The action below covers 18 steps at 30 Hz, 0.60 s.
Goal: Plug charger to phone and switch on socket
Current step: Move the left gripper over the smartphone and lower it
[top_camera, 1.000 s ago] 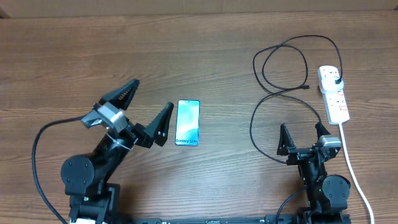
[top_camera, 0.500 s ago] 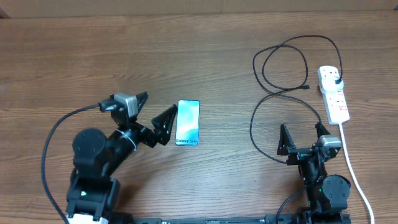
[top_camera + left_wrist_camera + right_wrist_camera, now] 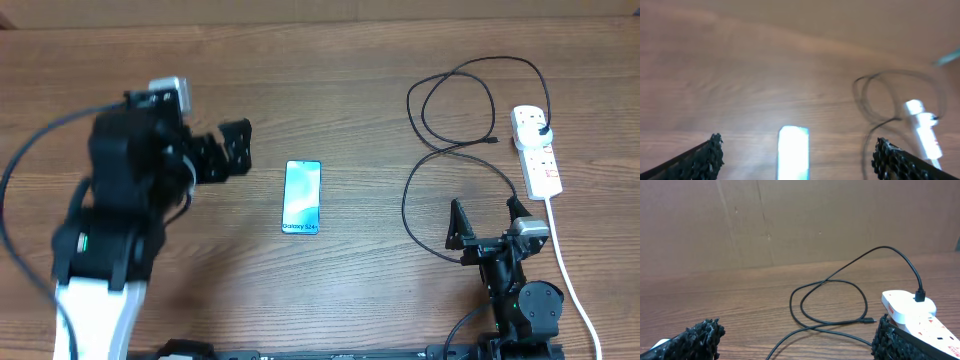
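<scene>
Left pincer (image 3: 226,152): jaws standing wide apart, gripping nothing, hovering at the left of the overhead frame, up and to the left of the phone.
Right pincer (image 3: 486,214): jaws also standing apart and empty, sitting at the lower right.
Phone (image 3: 302,197): lying flat on the tabletop (image 3: 380,60), screen up, centre-left, touching neither pincer.
Charger (image 3: 408,103): looping across the upper right, its plug sitting in the socket's far end and its free connector lying loose, well apart from the phone.
Socket (image 3: 537,158): lying near the right edge, its white cord (image 3: 566,268) trailing toward the lower right corner.
</scene>
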{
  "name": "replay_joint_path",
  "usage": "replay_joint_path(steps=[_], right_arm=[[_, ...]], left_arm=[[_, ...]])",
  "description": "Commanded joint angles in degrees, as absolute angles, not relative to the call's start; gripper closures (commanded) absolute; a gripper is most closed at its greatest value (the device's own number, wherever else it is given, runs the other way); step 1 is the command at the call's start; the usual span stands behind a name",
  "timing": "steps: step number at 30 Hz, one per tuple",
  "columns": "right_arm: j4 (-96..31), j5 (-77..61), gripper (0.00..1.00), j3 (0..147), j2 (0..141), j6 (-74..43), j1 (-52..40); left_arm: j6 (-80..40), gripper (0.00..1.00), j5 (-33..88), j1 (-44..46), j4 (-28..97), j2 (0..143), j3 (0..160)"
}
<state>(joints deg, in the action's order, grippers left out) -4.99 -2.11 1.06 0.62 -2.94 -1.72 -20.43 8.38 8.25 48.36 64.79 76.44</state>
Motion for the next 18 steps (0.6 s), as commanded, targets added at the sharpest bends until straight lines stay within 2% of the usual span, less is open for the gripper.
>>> replay_joint_path(steps=[1, 11, 15, 18], right_arm=[[-4.64, -2.04, 0.00, 0.45, 0.16, -2.72, -2.02], [-4.64, -2.04, 0.00, 0.45, 0.16, -2.72, -2.02], [-4.64, -2.04, 0.00, 0.45, 0.16, -2.72, -2.02], [-4.64, -2.04, 0.00, 0.45, 0.16, -2.72, -2.02]], left_arm=[[-19.29, 0.00, 5.67, 9.19, 51.22, 74.56, 81.23], [-18.33, 0.00, 21.71, 11.33, 48.88, 91.24, 81.65], [-18.46, 0.00, 20.29, 13.10, 50.28, 95.59, 81.65], [-20.01, 0.00, 11.29, 15.99, 51.68, 98.13, 81.65]])
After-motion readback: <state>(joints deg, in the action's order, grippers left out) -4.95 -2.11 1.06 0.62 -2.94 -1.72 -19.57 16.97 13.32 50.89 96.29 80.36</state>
